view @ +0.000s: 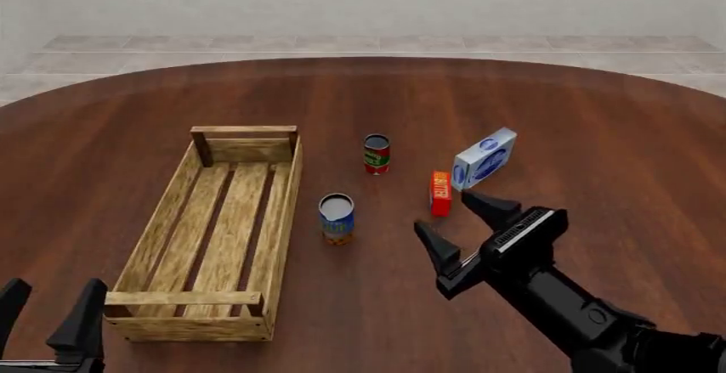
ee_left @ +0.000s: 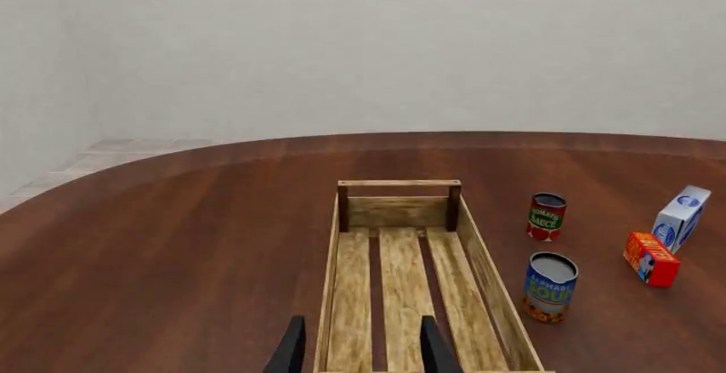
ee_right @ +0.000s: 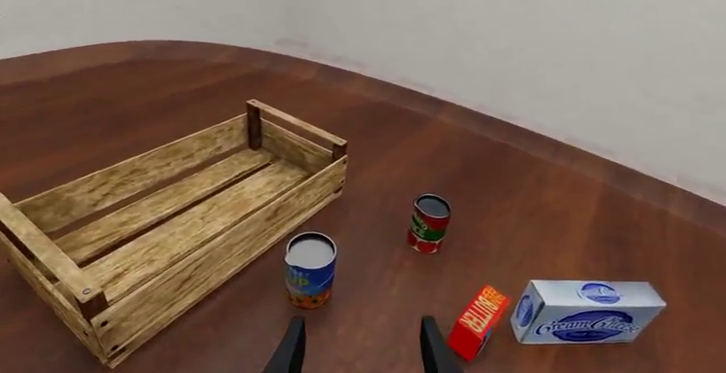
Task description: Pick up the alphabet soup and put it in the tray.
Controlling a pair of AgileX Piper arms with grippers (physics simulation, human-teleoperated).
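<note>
The alphabet soup is a small blue-labelled can with an orange band and a grey top. It stands upright on the table just right of the tray, a long light-wood crate with nothing in it. My right gripper hangs open to the right of the can, well apart from it. In the right wrist view the soup can stands just ahead of the open right gripper, beside the tray. My left gripper is open near the tray's near end. In the left wrist view the left gripper looks along the tray, with the soup can beside it.
A red-and-green can stands beyond the soup can. An orange-red butter box stands close by the right gripper's far finger, and a white-and-blue cream cheese box stands behind it. The round wooden table's far edge meets a pale tiled floor.
</note>
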